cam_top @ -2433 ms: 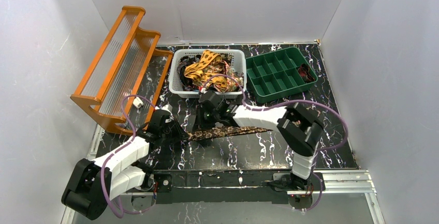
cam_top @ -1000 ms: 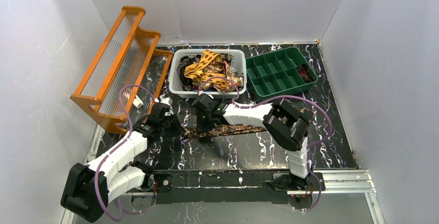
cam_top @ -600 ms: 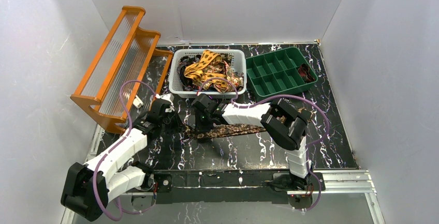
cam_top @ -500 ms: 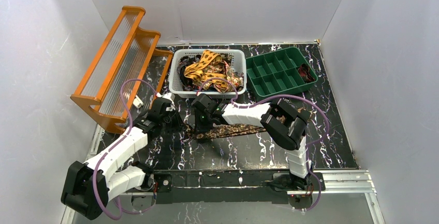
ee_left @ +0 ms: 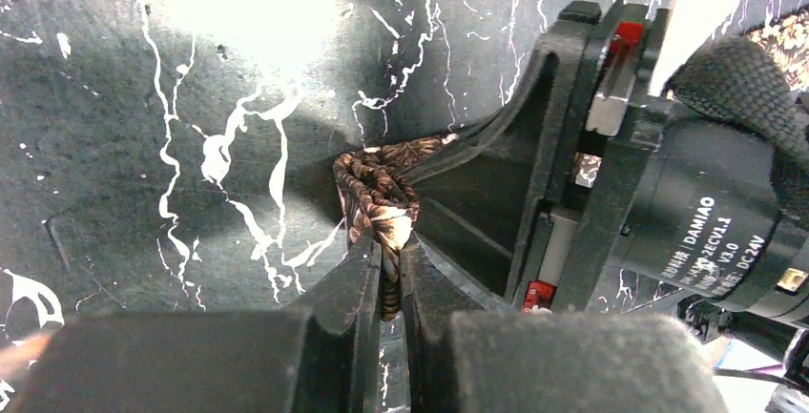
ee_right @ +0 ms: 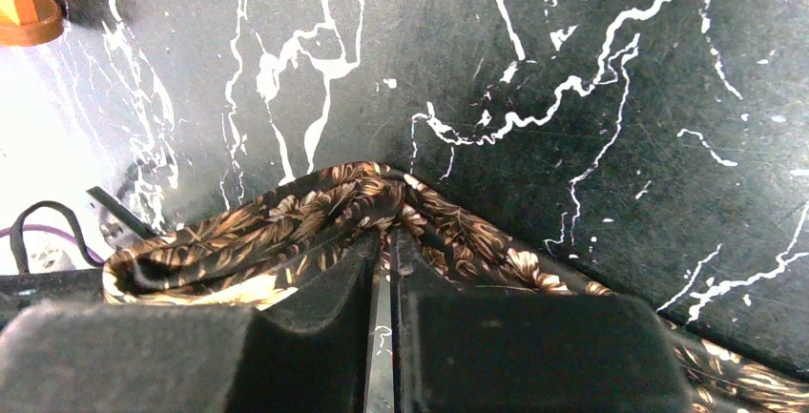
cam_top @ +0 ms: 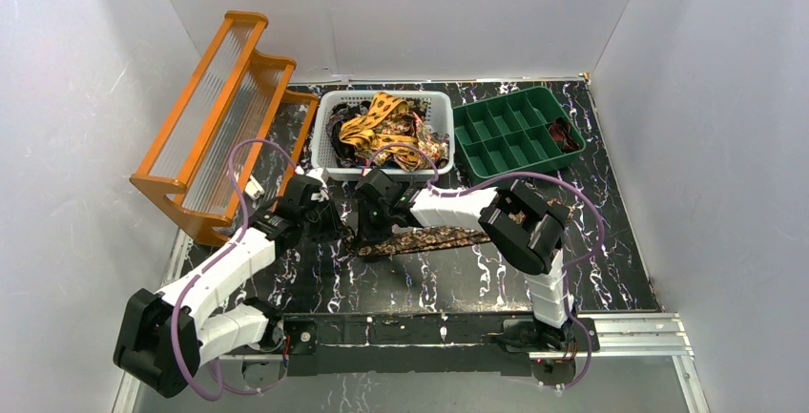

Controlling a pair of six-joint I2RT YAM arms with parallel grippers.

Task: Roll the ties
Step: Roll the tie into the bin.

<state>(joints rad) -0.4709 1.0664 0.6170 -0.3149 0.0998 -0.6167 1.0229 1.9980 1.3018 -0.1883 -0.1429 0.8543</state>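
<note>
A: Entry one, far left: orange rack (cam_top: 219, 117), standing at the bench (cam_top: 448, 275) edge, not in use. What are we logging next?

B: Left gripper (ee_left: 386, 251). We are entering it as pressed together, pinching the folded end of the tie (ee_left: 377, 194), dark brown with tan leaf print, low down at the bench.

A: And just beside it?

B: Right gripper (ee_right: 382, 241). Its fingers are nearly together, nipping the same tie a little further along, where the cloth is bunching into a peak. The two grippers are standing very close to each other.

A: The rest of that tie?

B: We are recording it as lying flat on the bench, running rightward under the right arm, unrolled.

A: Behind?

B: White basket (cam_top: 322, 136) holding the other ties (cam_top: 382, 125), yellow-orange and dark, in a tangle. To its right is the green tray (cam_top: 462, 141) with its compartments.

A: Step in hand?

B: We are judging it as the very start of the roll. The first fold is forming at the left end, and nearly all the length is waiting.

A: What is the next move calling for?

B: We are reckoning that one gripper needs to hold the core tight. The other then turns it over onto the flat cloth, edges aligned. Slack fabric could let the core spring open.
</note>
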